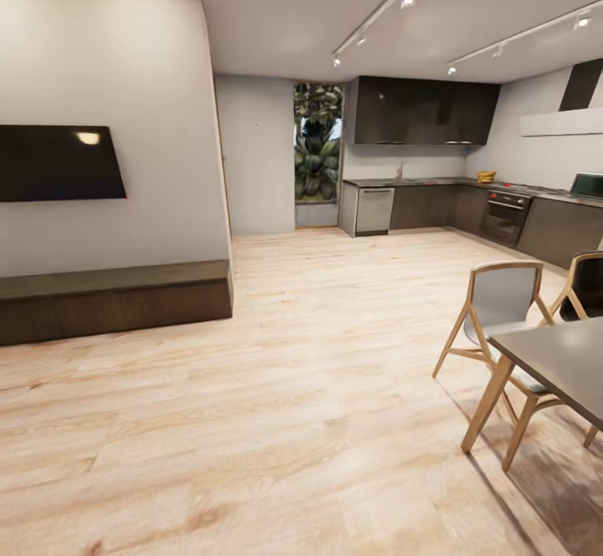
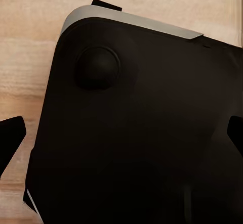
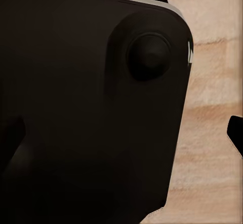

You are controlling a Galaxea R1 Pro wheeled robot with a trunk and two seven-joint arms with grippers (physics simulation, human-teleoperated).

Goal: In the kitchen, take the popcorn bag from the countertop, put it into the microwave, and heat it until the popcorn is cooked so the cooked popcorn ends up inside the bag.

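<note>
smooth grey table (image 1: 561, 363) | pale plank floor (image 1: 276, 422) | glossy countertop (image 1: 435, 181)

- I can read no text, label, brand, number or sign in any of my views.
- The microwave (image 1: 588, 185) on the far countertop (image 1: 502, 187) is too small and distant for me to make out any markings on it.
- The wall screen (image 1: 59, 162) is dark and shows me nothing legible.
</note>
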